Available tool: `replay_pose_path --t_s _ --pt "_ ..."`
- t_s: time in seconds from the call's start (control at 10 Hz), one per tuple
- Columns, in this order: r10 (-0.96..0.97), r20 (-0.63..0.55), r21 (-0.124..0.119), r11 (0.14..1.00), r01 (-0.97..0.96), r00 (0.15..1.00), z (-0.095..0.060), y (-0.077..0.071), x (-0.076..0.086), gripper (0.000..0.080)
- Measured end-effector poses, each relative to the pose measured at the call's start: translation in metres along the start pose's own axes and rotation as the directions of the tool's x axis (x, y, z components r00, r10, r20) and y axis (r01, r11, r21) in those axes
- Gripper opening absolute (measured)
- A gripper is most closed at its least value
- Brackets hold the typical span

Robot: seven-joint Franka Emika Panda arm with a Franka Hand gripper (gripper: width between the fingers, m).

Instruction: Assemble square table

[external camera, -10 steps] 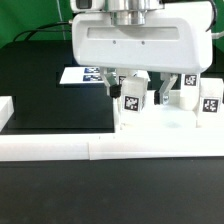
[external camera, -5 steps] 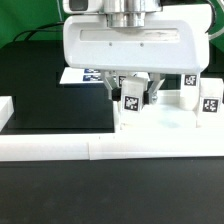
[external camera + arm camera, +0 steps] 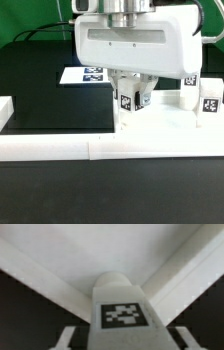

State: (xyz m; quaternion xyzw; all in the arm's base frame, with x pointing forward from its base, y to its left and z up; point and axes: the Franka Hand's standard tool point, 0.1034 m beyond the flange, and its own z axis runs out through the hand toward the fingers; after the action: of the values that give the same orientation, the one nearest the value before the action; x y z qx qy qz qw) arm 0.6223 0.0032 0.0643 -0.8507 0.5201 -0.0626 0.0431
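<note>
Square table parts are seen gathered against the low white border wall [image 3: 60, 148] toward the exterior view's right. One small white leg [image 3: 129, 100], marked by a black-and-white tag, is held upright between the fingers of the tool [image 3: 131, 98], which is closed on it from above. The lower end of this held leg is seen close over the white surface [image 3: 160, 122] inside the wall's corner; whether it touches that surface cannot be told. Two further tagged legs are seen standing at the exterior view's right: a second leg [image 3: 190, 92], partly hidden behind the arm's white housing [image 3: 135, 45], and a third leg [image 3: 210, 104] just beside it, near the frame's edge. The marker board [image 3: 82, 75] is seen lying flat on the black tabletop [image 3: 50, 100], behind the tool and toward the exterior view's left, well apart from the legs.

In the wrist view, the held leg [image 3: 121, 303] is shown filling the middle of the frame, its tag turned to the camera, with one finger [image 3: 66, 337] seen at either side of it. Behind it, white wall edges are seen meeting at a corner over dark ground.
</note>
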Motion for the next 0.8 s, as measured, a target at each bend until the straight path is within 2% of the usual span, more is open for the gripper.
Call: replay_pose_path --t_s 0.2,0.5,0.7,0.8 --pt "0.281 0.014 -0.014 0.960 -0.281 0.960 -0.0002 0.0010 0.0004 0.0285" --pt "0.686 0.078 -0.021 0.727 -0.687 0.723 0.0004 0.0038 0.0031 0.0287" --pt "0.739 0.093 -0.029 0.672 -0.740 0.667 0.0005 0.0037 0.0023 0.0287" --pt "0.735 0.093 -0.029 0.676 -0.736 0.672 0.0007 0.0039 0.0022 0.0384"
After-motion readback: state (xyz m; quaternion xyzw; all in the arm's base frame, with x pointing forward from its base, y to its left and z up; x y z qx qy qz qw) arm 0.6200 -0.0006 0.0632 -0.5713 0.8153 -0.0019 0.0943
